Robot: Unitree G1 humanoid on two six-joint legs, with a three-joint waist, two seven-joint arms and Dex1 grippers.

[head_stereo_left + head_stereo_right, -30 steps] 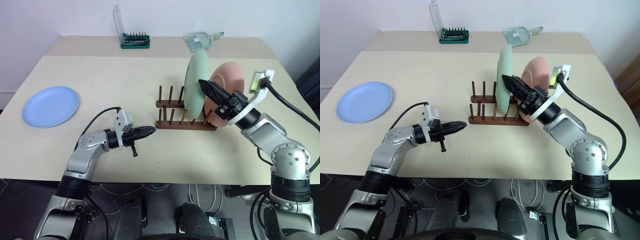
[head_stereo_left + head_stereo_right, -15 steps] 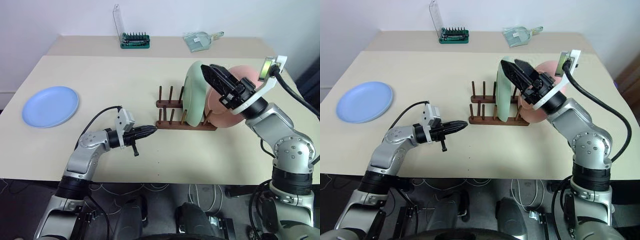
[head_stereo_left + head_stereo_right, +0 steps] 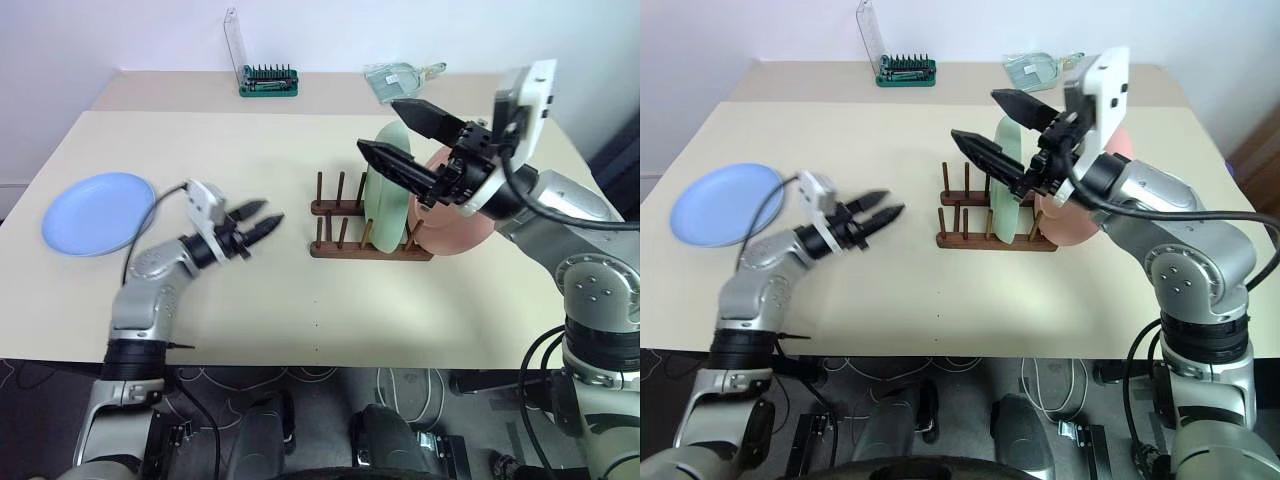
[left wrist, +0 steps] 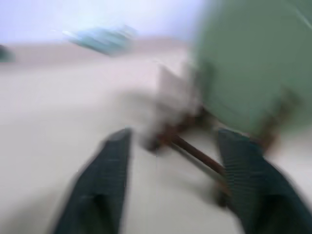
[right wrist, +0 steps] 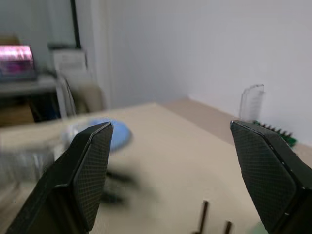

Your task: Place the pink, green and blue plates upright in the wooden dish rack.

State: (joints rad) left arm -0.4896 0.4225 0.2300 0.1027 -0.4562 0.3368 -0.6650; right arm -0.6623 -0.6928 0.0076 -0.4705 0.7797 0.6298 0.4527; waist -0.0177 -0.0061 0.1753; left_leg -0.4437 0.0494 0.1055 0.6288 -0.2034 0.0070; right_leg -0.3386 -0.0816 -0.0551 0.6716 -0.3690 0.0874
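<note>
Wooden dish rack (image 3: 370, 232), green plate (image 3: 386, 192), pink plate (image 3: 455, 212) upright

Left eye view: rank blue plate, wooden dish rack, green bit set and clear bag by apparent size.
1. blue plate and wooden dish rack: look alike in extent, so unranked; the rack is partly hidden by the plates in it.
2. clear bag: farther back, so it looks small.
3. green bit set: close to the bag, slightly smaller.

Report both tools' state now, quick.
Left tool: open, holding nothing, above the beige table.
Right tool: open, holding nothing, raised above the pale mint green round plate.
</note>
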